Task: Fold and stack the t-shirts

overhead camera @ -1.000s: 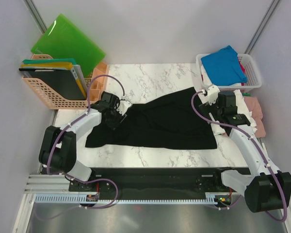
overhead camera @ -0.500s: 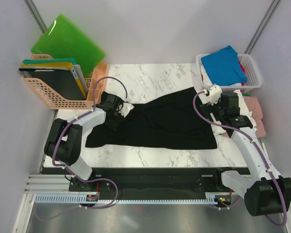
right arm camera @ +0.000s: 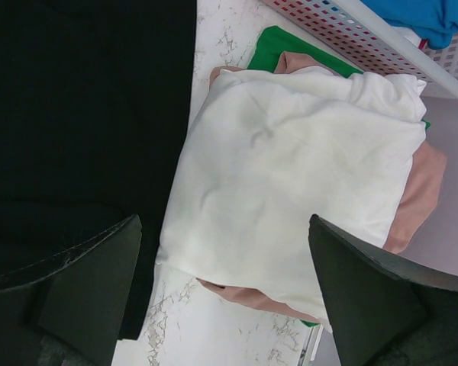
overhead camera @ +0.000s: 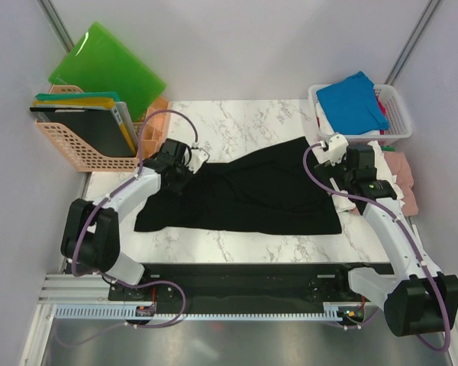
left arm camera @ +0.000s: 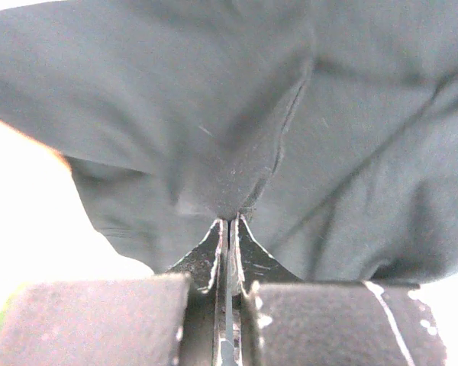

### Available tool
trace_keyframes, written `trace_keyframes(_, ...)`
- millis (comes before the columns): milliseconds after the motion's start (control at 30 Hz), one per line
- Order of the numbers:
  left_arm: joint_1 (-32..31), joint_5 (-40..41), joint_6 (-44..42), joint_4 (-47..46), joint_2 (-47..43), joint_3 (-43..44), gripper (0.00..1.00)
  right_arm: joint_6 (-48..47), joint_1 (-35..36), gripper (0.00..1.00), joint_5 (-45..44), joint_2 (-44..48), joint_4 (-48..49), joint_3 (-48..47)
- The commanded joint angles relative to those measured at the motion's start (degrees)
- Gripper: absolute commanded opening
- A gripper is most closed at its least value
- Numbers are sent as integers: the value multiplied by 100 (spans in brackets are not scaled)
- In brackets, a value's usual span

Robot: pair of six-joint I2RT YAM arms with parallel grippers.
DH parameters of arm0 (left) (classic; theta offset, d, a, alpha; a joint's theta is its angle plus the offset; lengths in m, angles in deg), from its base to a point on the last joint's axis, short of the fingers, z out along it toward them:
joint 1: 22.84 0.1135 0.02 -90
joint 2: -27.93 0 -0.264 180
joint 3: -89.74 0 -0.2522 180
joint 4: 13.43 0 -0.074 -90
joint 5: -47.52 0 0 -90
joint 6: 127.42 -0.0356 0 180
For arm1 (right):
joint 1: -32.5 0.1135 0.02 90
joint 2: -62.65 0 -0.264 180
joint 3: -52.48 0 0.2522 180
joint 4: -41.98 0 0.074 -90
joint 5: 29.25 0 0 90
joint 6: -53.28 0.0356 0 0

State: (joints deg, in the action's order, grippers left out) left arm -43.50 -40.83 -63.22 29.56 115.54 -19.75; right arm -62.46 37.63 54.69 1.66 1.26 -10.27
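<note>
We see the left pincer (left arm camera: 227, 221) pressed together, pinching a fold of the black t-shirt (overhead camera: 267, 187) near its far-left end. The rest of that shirt lies spread on the table (overhead camera: 237, 114), running rightward to the right pincer (right arm camera: 223, 225).

Right pincer: spread wide, nothing btw its fingers, hovering over the black shirt's right edge and a stack just beside it. The stack is a white t-shirt (right arm camera: 290, 191) on top, a pink t-shirt (right arm camera: 426, 179) under it and a green t-shirt (right arm camera: 275, 46) lowest.

Containers: beyond the right pincer, a white basket (overhead camera: 401, 114) w/ a blue t-shirt (overhead camera: 353, 101) on top and sth red under it; we can't tell what. Left of the left pincer, a peach basket (overhead camera: 65, 149) holds upright boards w/ dark, teal and yellow edges. A green board (overhead camera: 107, 65) leans behind it. A small peach organizer (overhead camera: 154, 126) sits just beyond the left pincer; we can't see its contents.
</note>
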Motion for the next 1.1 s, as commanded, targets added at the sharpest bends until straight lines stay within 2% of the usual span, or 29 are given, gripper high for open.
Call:
trace_keyframes(0, -25, 221, -170, 47, -403, 722, 2, 51, -20, 98, 114, -62, 103, -66)
trace_keyframes(200, -34, 432, -530, 30, 185, 1487, 2, 78, -29, 98, 202, -141, 95, -137)
trace_keyframes(567, -17, 968, -1146, -348, 2688, 3945, 2, 16, -20, 98, 185, -62, 33, 21)
trace_keyframes(767, -16, 1074, -1208, 55, 3516, 5589, 2, 16, -29, 98, 281, -167, 24, 13)
trace_keyframes(933, 10, 1188, -1252, 223, 4052, 6154, 2, 86, -12, 98, 439, -273, 7, -49)
trace_keyframes(967, 19, 1215, -1261, 223, 4097, 6164, 6, 86, -20, 98, 483, -273, -2, -58)
trace_keyframes(1033, 36, 1137, -1191, 215, 4080, 5989, 44, 95, -20, 98, 527, -290, -37, -66)
trace_keyframes(1067, 45, 1118, -1103, 180, 4036, 5892, 55, 95, -20, 98, 545, -282, -55, -67)
